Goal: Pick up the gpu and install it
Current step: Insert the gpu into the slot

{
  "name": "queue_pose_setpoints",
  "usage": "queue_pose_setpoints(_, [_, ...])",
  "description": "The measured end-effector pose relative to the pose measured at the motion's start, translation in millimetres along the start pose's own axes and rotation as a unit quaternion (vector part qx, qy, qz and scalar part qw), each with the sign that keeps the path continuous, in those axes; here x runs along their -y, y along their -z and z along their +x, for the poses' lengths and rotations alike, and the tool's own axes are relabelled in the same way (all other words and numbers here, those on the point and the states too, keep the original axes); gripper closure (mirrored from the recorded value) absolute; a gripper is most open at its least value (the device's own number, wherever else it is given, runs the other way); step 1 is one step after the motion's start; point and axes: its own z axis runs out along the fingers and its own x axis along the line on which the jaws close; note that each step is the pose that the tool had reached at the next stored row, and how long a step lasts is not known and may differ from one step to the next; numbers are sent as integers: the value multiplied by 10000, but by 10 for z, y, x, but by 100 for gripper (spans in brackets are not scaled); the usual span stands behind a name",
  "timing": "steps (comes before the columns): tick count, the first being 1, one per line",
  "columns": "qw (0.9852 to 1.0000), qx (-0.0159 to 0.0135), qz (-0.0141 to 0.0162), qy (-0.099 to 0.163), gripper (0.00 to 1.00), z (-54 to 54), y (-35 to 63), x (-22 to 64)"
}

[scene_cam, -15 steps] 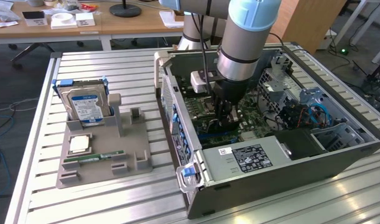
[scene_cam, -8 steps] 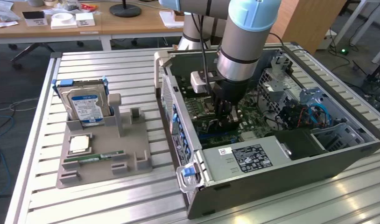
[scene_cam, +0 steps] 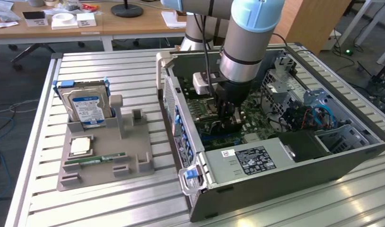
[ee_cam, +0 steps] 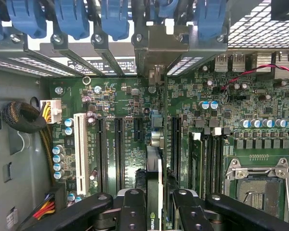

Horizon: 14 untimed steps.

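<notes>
- One robot arm is reaching down into an open computer case (scene_cam: 268, 165) that is lying on its side on a slatted metal table (scene_cam: 117, 66).
- The gripper (scene_cam: 229, 120) is hanging low inside the case, just above the motherboard (ee_cam: 111, 96).
- In the wrist view, its black fingers (ee_cam: 133, 207) are pressing in from both sides on the graphics card (ee_cam: 154, 168), so the gripper is clamping that card.
- The card is standing on edge, upright over the motherboard, running in line with the long black expansion slots (ee_cam: 119, 149) beside it.
- Its far end is pointing toward the rear wall of the case, where a row of blue latches (ee_cam: 72, 19) is sitting above the slot openings.
- Whether the card's lower edge is sitting in a slot or only hovering over it, I cannot tell.
- On the other side of the card, the empty processor socket (ee_cam: 257, 187) is lying well apart from it.
- Toward the exterior view's left, a grey holder (scene_cam: 101, 165) is resting on the table beside the case, carrying an upright hard drive (scene_cam: 88, 106), a flat processor chip (scene_cam: 79, 145) and a narrow green memory stick (scene_cam: 94, 161).
</notes>
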Motion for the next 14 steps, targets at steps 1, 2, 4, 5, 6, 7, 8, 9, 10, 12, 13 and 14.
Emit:
queue_pose_setpoints(1, [10000,3,2,0,74,1,0,-2])
queue_pose_setpoints(2, [10000,6,4,0,74,1,0,-4])
queue_pose_setpoints(4, [10000,8,7,1,74,2,0,-7])
queue_pose_setpoints(5, [10000,8,7,1,74,2,0,-8])
queue_pose_setpoints(6, [10000,8,7,2,74,2,0,-9])
queue_pose_setpoints(7, [10000,8,7,2,74,2,0,-10])
queue_pose_setpoints(8, [10000,7,7,2,74,3,-1,-10])
queue_pose_setpoints(9, [10000,7,7,2,74,3,-3,-11])
queue_pose_setpoints(10, [10000,7,6,2,74,3,-6,-11])
queue_pose_setpoints(12, [10000,6,6,2,74,3,-9,-11])
queue_pose_setpoints(13, [10000,6,6,2,74,3,-10,-11])
queue_pose_setpoints(14, [10000,6,6,2,74,3,-11,-11])
